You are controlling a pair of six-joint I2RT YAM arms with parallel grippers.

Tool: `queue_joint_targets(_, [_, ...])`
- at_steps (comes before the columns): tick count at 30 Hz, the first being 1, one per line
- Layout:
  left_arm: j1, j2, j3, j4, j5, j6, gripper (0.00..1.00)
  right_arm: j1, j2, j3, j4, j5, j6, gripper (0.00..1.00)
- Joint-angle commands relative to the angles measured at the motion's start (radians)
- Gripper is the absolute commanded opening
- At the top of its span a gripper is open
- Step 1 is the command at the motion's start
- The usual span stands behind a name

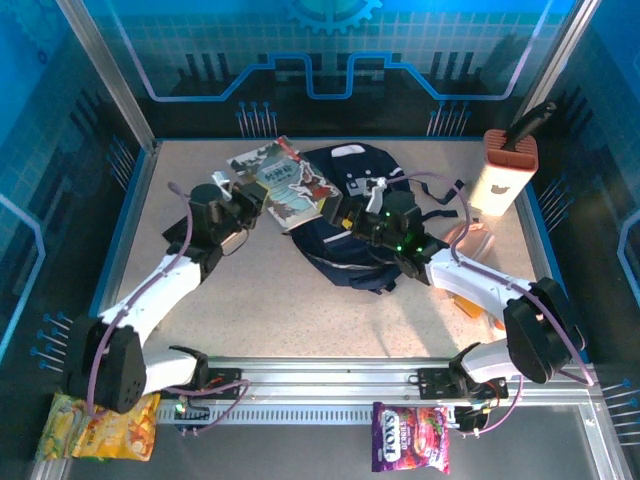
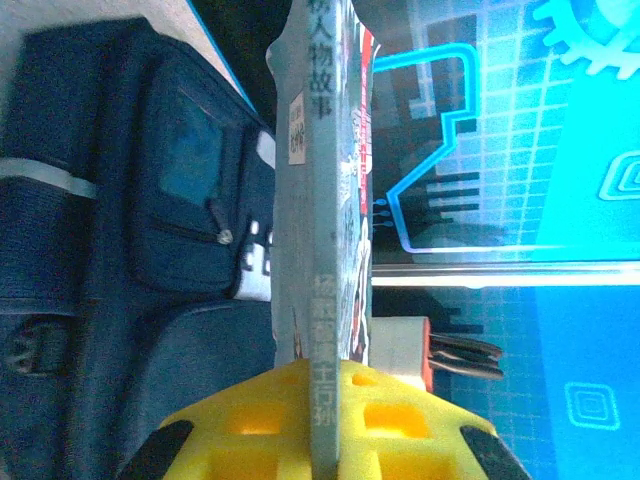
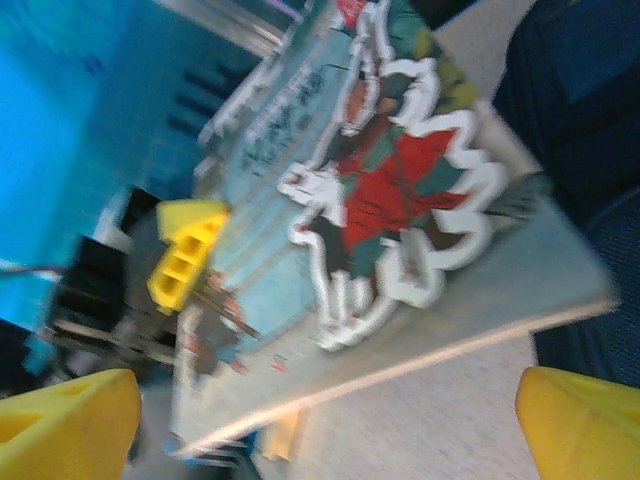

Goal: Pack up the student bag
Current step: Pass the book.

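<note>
The speckled beige worktop [image 1: 270,300] is carrying the student bag [image 1: 325,245], which is lying near its middle, toward the back. A white-and-orange box [image 1: 508,170] is standing upright at the far right corner, and a pale orange item [image 1: 470,240] is lying just in front of it.

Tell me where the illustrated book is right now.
In the top view the illustrated book is left of centre toward the far edge, pinched by the left gripper, its right corner overlapping the student bag.
</note>
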Motion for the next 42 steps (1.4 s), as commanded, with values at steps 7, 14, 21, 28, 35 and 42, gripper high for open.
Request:
queue_joint_targets(7, [-0.063,0.156,0.122,0.339,-0.078,-0.099,0.00,-0.034,0.024,-0.005,0.169,0.063,0.314,0.96])
queue_joint_targets(14, [-0.082,0.180,0.131,0.350,-0.085,-0.107,0.00,-0.040,0.034,0.024,0.125,0.079,0.313,0.95])
queue_joint_targets(21, [-0.098,0.180,0.129,0.351,-0.080,-0.123,0.00,-0.047,0.155,0.101,0.230,0.045,0.375,0.85])
queue_joint_targets(28, [-0.103,0.176,0.120,0.340,-0.084,-0.119,0.00,-0.053,0.208,0.113,0.313,0.041,0.404,0.57])
queue_joint_targets(35, [-0.103,0.163,0.113,0.287,-0.078,-0.061,0.28,-0.064,0.167,0.078,0.278,0.052,0.378,0.13])
queue_joint_targets(42, [-0.129,0.095,0.168,-0.102,-0.068,0.328,0.67,-0.136,0.011,-0.016,0.106,0.062,0.221,0.00])
